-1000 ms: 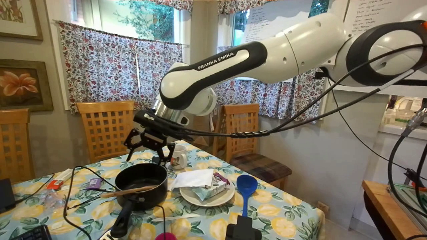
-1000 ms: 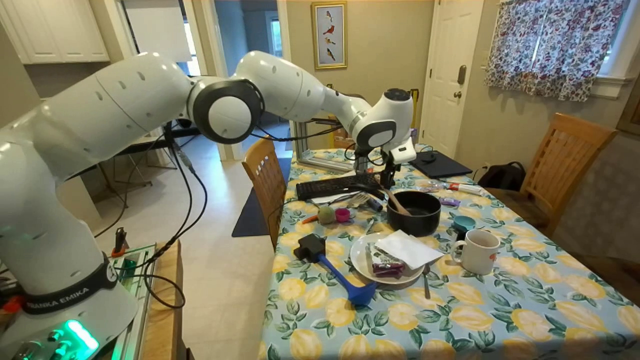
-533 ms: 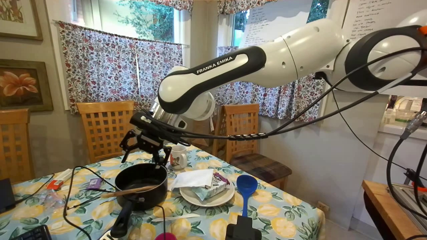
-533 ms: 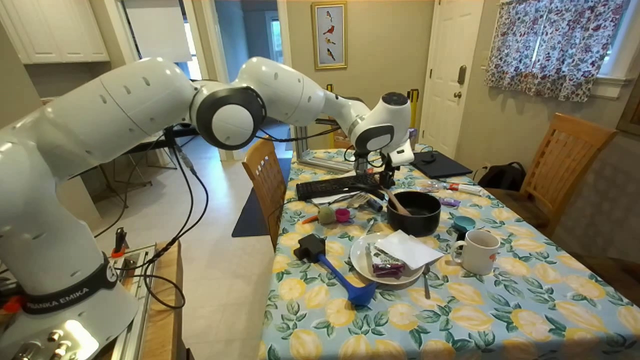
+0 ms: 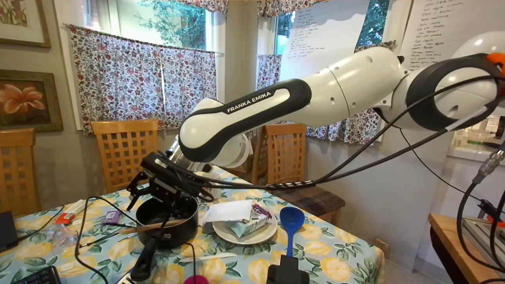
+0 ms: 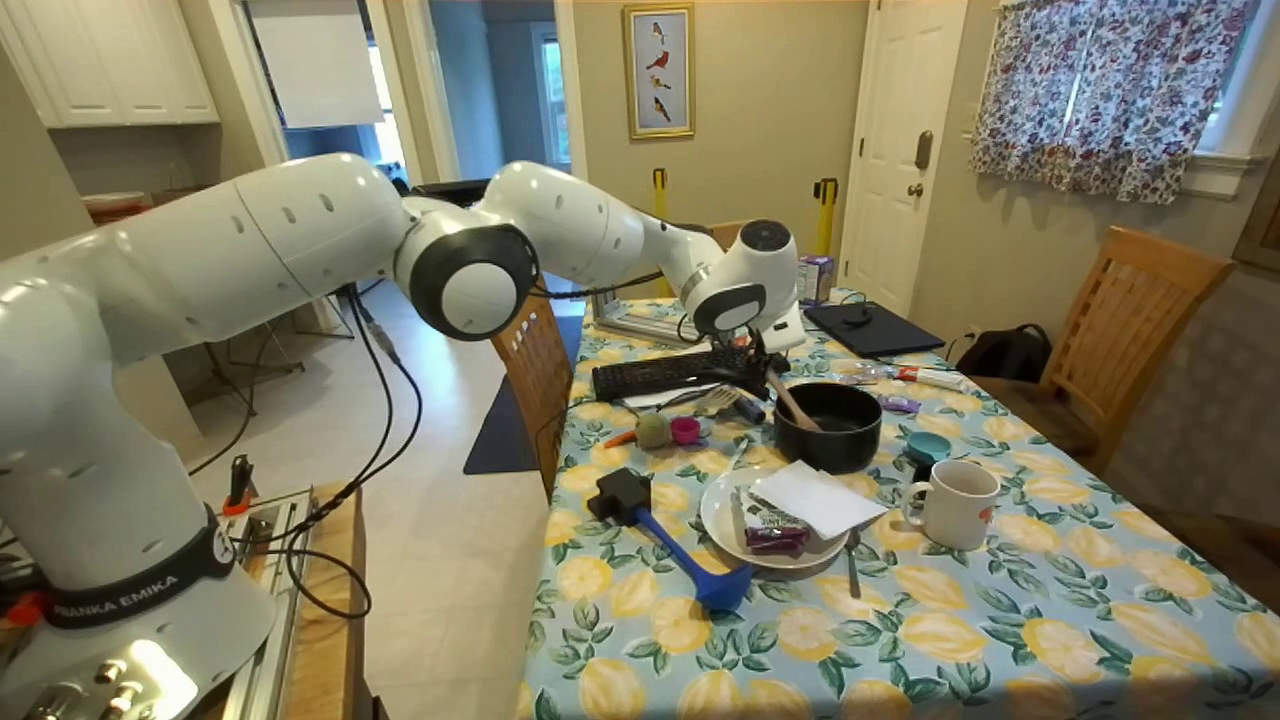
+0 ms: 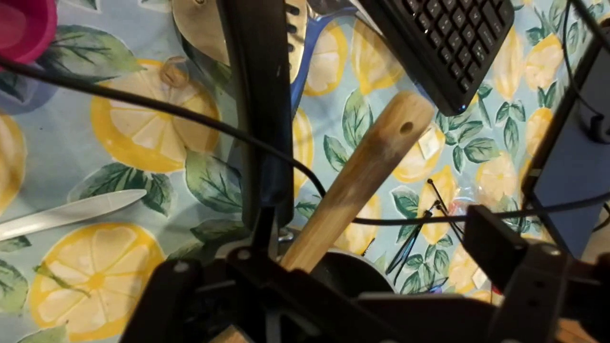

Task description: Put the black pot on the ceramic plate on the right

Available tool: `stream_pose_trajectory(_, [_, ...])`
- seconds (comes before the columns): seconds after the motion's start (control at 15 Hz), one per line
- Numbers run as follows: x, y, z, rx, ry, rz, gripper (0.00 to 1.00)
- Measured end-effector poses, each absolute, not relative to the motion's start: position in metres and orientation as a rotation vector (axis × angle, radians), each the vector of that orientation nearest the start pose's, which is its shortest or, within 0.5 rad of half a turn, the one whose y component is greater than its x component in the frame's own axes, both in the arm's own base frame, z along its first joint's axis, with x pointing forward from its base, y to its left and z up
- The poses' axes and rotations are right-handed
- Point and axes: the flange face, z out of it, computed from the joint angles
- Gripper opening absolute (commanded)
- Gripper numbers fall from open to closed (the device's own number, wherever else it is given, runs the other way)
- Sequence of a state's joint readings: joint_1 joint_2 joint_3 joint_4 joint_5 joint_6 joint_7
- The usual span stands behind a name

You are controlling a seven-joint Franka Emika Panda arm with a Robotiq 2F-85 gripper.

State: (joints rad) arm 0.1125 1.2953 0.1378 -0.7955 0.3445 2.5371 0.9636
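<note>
A: How much of the task is found complete?

B: No transfer is recorded. In both exterior views the black pot [image 6: 830, 448] is found upright on the tabletop [image 6: 1010, 610], and the ceramic plate [image 6: 720, 525] is located just beside it, with the two apart.

A: In what condition is the end effector [image 7: 371, 216]?

B: It is positioned low by the pot's handle [image 7: 264, 114]. The fingers [image 7: 493, 236] are spread wide and nothing is gripped. In the wrist view, one finger is seen at the pot end of the handle; whether contact is made cannot be told. A wooden utensil [image 7: 356, 178], laid over the pot's rim, is seen between the fingers.

A: Which step is judged to be in hand?

B: The lining-up of a grasp on the pot is indicated. Grasp, lift, carry, lowering and release are all outstanding.

A: Is the destination in order?

B: Not fully. A packet [image 6: 770, 522] and a white paper [image 6: 818, 500] are carried by the plate. Unless these are cleared, level seating of the pot is considered doubtful. The wooden utensil may also be caught when the fingers are drawn together.
</note>
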Motion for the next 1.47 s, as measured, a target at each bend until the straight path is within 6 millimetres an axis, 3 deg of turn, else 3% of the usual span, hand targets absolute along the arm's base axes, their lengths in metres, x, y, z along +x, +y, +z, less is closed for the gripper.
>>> stream_pose_trajectory(0.2, [0.815,0.147,0.156,-2.185,1.343,-0.223,1.00])
stream_pose_trajectory(0.73, [0.820,0.135,0.155,-2.126,1.390,-0.257,1.00])
stream_pose_trajectory(0.93, [0.819,0.138,0.152,-2.123,1.389,-0.246,0.95])
stream_pose_trajectory(1.0, [0.819,0.140,0.151,-2.122,1.387,-0.244,0.88])
stream_pose_trajectory(1.07, [0.819,0.141,0.151,-2.120,1.386,-0.244,0.71])
stream_pose_trajectory(1.2, [0.819,0.142,0.149,-2.120,1.383,-0.243,0.63])
stream_pose_trajectory(1.47, [0.818,0.145,0.149,-2.121,1.378,-0.241,0.33])
